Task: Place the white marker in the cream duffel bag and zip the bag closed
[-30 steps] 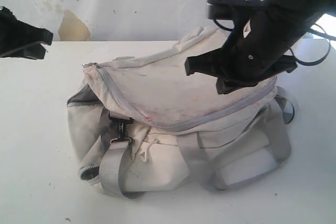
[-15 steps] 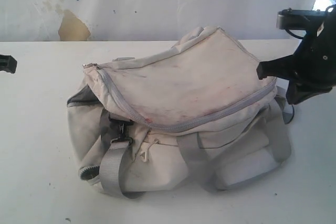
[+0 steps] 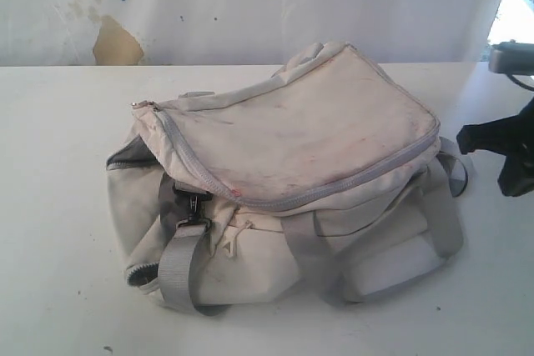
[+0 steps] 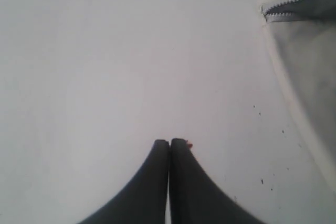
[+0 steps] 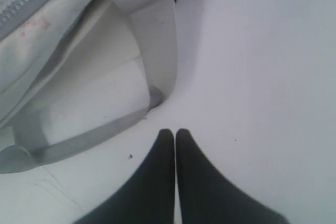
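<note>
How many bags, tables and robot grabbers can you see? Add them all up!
Bags: 1, the cream duffel bag
Tables: 1, the white table
Robot grippers: 2, the left gripper and the right gripper, both shut
Total: 4

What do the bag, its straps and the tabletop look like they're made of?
Duffel bag: soft woven fabric, maybe canvas or nylon, matte cream; it sags, creases and shows reddish stains. Straps: flat grey webbing, likely synthetic; they bend in flat bands. Table: hard, smooth white surface, perhaps laminate; no visible grain.
</note>
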Controlling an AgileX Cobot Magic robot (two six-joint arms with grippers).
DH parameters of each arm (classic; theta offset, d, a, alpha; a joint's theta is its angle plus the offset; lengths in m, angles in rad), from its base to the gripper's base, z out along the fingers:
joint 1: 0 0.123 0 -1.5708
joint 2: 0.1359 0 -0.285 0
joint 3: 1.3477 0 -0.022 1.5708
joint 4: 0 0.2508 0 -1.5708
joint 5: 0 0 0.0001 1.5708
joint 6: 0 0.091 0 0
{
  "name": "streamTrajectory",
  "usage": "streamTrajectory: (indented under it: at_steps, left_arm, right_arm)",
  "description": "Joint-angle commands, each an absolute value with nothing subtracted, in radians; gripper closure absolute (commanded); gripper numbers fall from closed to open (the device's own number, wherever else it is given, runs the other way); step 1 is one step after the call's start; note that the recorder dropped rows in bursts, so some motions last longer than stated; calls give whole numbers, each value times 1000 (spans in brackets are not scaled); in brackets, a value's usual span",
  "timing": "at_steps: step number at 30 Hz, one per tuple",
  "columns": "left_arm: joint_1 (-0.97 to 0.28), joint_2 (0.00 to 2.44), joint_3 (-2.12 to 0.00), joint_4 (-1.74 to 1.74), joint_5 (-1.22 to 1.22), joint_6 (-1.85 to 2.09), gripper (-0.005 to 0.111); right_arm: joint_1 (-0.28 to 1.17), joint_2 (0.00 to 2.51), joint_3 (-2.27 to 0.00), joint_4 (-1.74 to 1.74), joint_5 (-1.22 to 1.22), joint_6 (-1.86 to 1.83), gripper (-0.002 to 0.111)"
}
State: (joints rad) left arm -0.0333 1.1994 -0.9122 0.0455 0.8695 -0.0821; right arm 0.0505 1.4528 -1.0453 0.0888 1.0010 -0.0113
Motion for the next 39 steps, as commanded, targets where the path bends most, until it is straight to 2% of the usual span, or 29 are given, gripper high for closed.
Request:
streamTrajectory:
  at_steps: [1,7,16,23,34,39]
  left_arm:
    - [-29,1156,-898,38,875,-74,107]
    - [-29,1048,-898,48,865,-72,107]
    - [-29,623,-893,66,864,-70,107]
    - [-29,301,-711,68,818,-64,107]
    - [-29,14,-628,67,781,-50,107]
    - [-31,0,-607,47,779,-50,107]
  right_arm:
    - [34,1369,-1001,37,968,-26,108]
    - [34,1226,-920,27,937,-26,108]
    - [34,732,-793,0,921,-26,108]
    - [34,357,-742,0,933,-23,108]
    - [34,58,-742,0,968,-27,108]
    - [34,0,-742,0,980,-47,108]
